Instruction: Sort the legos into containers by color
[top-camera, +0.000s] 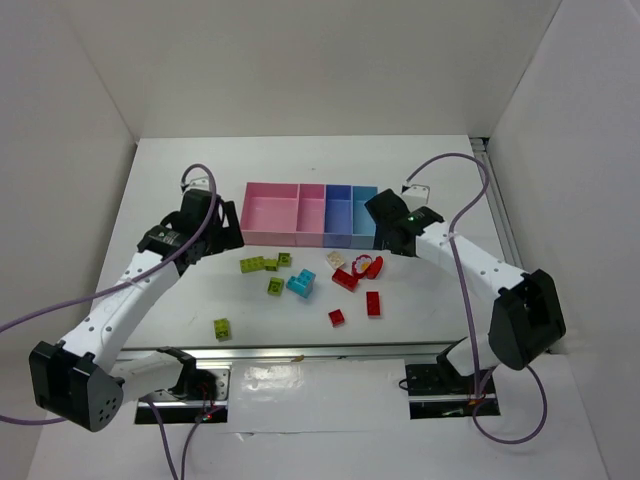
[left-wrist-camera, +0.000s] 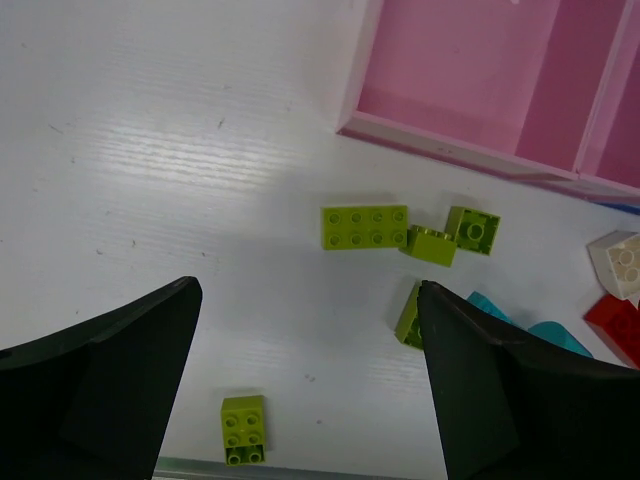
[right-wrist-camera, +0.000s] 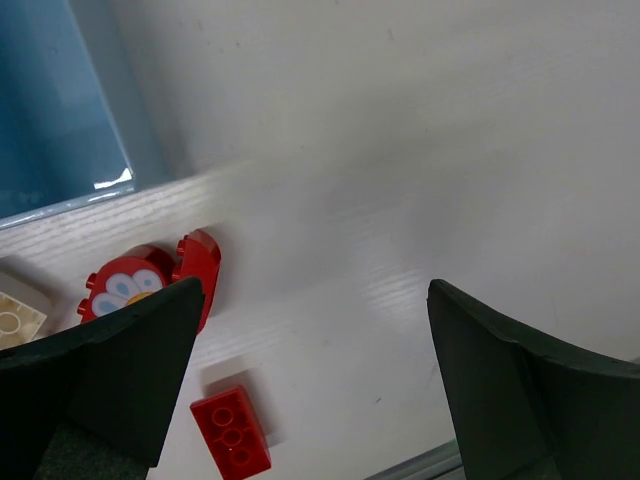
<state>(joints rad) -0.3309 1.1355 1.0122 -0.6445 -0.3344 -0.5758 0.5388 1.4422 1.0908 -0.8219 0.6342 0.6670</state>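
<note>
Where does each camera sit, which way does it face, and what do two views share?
Top external: above and behind, looking down on the tray, the legos, left arm, right arm.
Left wrist: on the left arm, facing down at lime green bricks; open left gripper shows.
Right wrist: on the right arm, facing down at red bricks; open right gripper shows.
Shared: both wrist views catch the cream-white brick.

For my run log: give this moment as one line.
stage: no pick yet | left pincer: open, empty, near green legos | right pincer: open, empty, near red legos | tray: no legos seen inside
</note>
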